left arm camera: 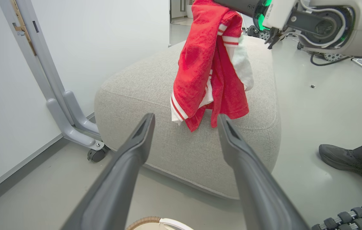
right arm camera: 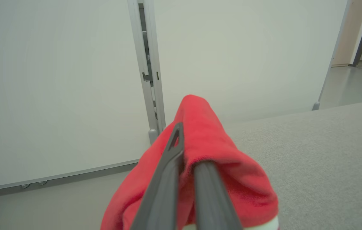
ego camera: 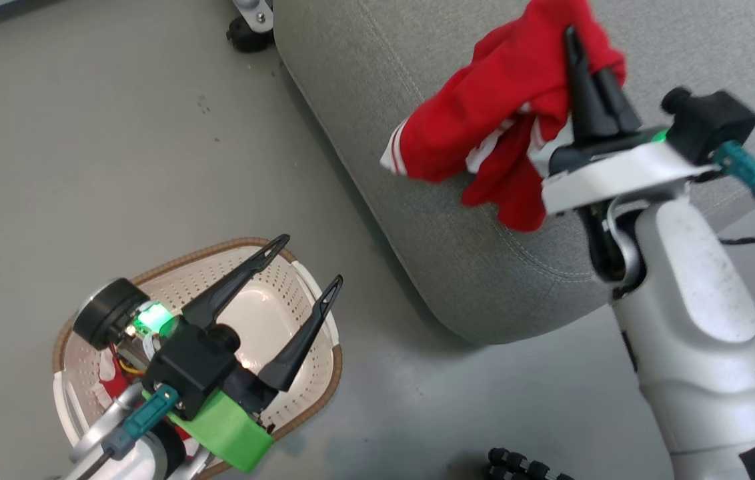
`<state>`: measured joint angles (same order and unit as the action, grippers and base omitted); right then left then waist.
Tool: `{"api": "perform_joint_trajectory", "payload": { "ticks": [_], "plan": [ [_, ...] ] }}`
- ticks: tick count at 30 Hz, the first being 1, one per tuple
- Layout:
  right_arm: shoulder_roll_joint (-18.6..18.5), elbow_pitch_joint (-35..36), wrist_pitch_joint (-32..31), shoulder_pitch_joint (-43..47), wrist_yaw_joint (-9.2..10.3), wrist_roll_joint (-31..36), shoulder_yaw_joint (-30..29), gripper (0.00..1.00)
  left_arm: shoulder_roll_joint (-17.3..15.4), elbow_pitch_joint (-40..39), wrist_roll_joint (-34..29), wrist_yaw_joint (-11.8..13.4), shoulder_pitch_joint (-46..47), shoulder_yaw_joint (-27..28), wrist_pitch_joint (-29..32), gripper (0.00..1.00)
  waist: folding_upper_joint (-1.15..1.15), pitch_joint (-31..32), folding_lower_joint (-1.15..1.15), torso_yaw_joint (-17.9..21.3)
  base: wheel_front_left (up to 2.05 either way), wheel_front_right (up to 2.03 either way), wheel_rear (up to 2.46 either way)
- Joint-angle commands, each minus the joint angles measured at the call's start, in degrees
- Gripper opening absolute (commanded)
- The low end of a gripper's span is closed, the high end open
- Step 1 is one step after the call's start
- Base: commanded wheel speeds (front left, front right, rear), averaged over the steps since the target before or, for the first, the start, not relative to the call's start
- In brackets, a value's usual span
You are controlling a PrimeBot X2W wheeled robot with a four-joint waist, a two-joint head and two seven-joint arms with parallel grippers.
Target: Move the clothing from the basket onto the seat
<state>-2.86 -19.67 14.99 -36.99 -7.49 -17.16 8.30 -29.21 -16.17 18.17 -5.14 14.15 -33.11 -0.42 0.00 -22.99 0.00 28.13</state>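
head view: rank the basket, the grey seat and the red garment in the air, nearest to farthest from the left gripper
1. basket: at lower left, directly under the open left gripper.
2. seat: its rounded corner lies just to the right of that gripper.
3. red garment: at upper right, hanging over the seat, pinched in the shut right gripper.
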Motion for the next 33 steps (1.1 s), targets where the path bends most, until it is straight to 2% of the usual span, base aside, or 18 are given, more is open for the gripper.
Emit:
{"api": "perform_joint_trajectory", "payload": {
  "ticks": [1,9,15,19,20,21,22,23,25,33],
  "plan": [
    [-0.10,0.08,0.29,-2.68,-0.01,1.53,-1.94,0.00,-1.02,-0.80,-0.40,-0.40,1.91,0.46,0.39,1.00,0.00,-5.60,0.00,-1.11,0.00,0.00,0.00],
    [-3.77,-1.68,0.28,-13.73,-0.01,5.34,-11.94,0.00,-3.64,-4.94,-1.45,-1.35,7.24,0.57,1.21,1.00,0.00,-13.48,0.00,-5.02,0.00,0.00,0.00],
    [-7.09,-6.61,0.25,-18.53,-0.01,8.10,-17.17,0.00,-4.40,-5.85,-1.75,-1.63,9.64,0.35,0.60,1.00,0.00,-17.46,0.00,-7.31,0.00,0.00,0.00],
    [-6.91,-12.46,0.25,-19.21,-0.01,10.44,-22.35,0.00,-4.84,-5.82,-1.65,-1.79,10.48,-0.10,0.38,1.00,0.00,-19.05,0.00,-7.92,0.00,0.00,0.00],
    [-6.66,-14.07,0.25,-19.16,-0.01,10.97,-23.75,0.10,-4.97,-5.62,-1.66,-1.82,10.60,-0.16,0.22,1.00,0.00,-19.24,0.00,-7.96,0.00,0.00,0.00],
    [-6.35,-14.69,0.25,-19.29,-0.01,11.25,-24.65,0.43,-4.99,-5.47,-1.65,-1.78,10.64,-0.26,0.13,1.00,0.00,-19.37,0.00,-7.99,0.00,0.00,0.00],
    [-6.00,-15.63,0.25,-18.79,-0.01,11.90,-25.77,0.95,-5.06,-5.30,-1.67,-1.76,10.62,-0.36,-0.08,1.00,0.00,-19.46,0.00,-8.00,0.00,0.00,0.00],
    [-5.48,-16.22,0.25,-17.98,-0.01,12.27,-26.40,1.00,-5.09,-5.06,-1.63,-1.77,10.62,-0.43,-0.20,1.00,0.00,-19.41,0.00,-7.96,0.00,0.00,0.00],
    [-4.64,-16.12,0.25,-16.35,0.00,12.85,-27.40,1.00,-5.02,-4.72,-1.50,-1.65,10.55,-0.45,-0.41,1.00,0.00,-19.12,0.00,-7.81,0.00,0.00,0.00],
    [-1.18,-8.29,0.25,-4.86,0.00,11.31,-28.71,1.00,-3.01,-2.41,-1.23,-0.30,9.58,-0.54,-4.00,1.00,0.00,-15.61,0.00,-8.04,0.00,0.00,0.00]
  ]
}}
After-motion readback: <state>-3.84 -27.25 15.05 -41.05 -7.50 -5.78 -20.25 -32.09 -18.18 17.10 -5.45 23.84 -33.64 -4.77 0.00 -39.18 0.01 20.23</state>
